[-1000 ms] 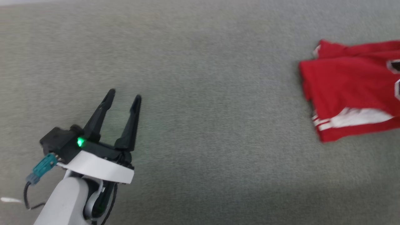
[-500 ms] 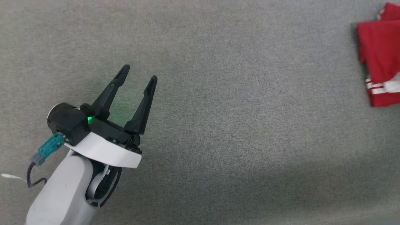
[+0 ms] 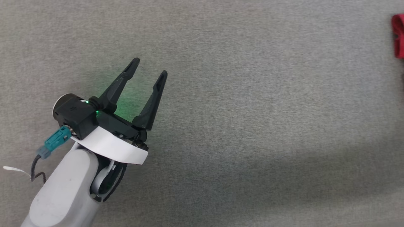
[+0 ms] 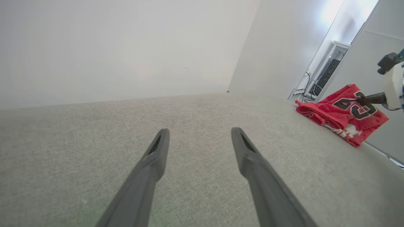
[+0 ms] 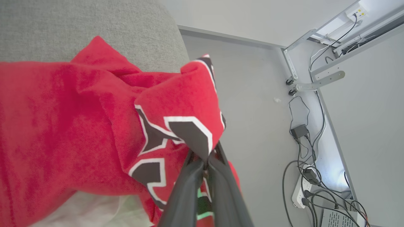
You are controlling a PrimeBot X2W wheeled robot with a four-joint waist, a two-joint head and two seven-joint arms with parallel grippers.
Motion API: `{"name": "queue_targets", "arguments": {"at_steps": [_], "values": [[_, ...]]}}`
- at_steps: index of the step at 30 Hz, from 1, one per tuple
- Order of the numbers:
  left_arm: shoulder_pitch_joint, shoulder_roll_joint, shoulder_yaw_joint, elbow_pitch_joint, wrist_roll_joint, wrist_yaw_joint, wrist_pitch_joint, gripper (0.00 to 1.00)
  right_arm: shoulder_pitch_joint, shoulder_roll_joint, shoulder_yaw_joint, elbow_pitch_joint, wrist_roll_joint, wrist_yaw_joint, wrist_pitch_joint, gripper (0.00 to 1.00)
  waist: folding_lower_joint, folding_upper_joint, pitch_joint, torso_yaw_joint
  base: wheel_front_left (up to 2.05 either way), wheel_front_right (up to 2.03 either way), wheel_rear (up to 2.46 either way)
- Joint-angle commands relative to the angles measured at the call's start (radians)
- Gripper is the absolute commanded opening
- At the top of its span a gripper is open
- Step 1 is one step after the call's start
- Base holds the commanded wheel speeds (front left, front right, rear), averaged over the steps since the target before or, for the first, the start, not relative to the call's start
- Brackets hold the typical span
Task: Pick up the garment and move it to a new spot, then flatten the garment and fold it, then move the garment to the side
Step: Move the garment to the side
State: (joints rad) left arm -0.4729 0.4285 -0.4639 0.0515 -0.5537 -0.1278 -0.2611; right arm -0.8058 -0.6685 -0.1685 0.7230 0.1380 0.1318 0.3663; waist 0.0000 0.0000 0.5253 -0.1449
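Note:
The garment (image 5: 79, 126), red with black white-outlined numbers, lies bunched at the right end of the grey surface. My right gripper (image 5: 205, 159) is shut on a fold of it and holds that fold up. The left wrist view shows the garment (image 4: 341, 115) far to the right, with the right gripper (image 4: 363, 101) pinching its top. In the head view a red sliver of the garment (image 3: 398, 36) sits at the right edge. My left gripper (image 3: 149, 66) hovers open over bare cloth at the lower left, far from the garment, and its fingers (image 4: 199, 132) hold nothing.
The grey fabric surface (image 3: 252, 110) stretches wide between the left gripper and the garment. Its right edge (image 5: 176, 37) drops to a grey floor with cables and a power strip (image 5: 298, 189) beside a metal frame (image 5: 315, 83). A pale wall (image 4: 126, 47) rises behind.
The head view has swung left. The garment has gone from a large red patch to a sliver at the right edge, farther from the left gripper, which stays open.

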Motion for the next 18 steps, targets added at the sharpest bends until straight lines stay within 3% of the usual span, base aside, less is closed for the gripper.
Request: {"name": "queue_targets", "arguments": {"at_steps": [1, 4, 18], "values": [[-0.016, 0.001, -0.002, 0.003, -0.001, -0.004, -0.005, 1.00, -0.019, 0.013, -0.009, 0.021, -0.014, -0.002, -0.012, 0.16, 0.0000, 0.0000, 0.004, 0.012, 0.00, 0.00, 0.00], [-0.016, 0.001, 0.009, 0.004, -0.004, -0.004, -0.005, 1.00, -0.039, 0.025, -0.020, 0.047, -0.038, -0.002, -0.035, 1.00, 0.0000, 0.0000, 0.003, 0.019, 0.00, 0.00, 0.00], [0.057, -0.006, 0.110, -0.010, 0.008, -0.004, -0.005, 1.00, -0.078, 0.057, -0.039, 0.083, -0.041, -0.002, -0.130, 1.00, 0.0000, 0.0000, -0.054, 0.027, 0.00, 0.00, 0.00]]}}
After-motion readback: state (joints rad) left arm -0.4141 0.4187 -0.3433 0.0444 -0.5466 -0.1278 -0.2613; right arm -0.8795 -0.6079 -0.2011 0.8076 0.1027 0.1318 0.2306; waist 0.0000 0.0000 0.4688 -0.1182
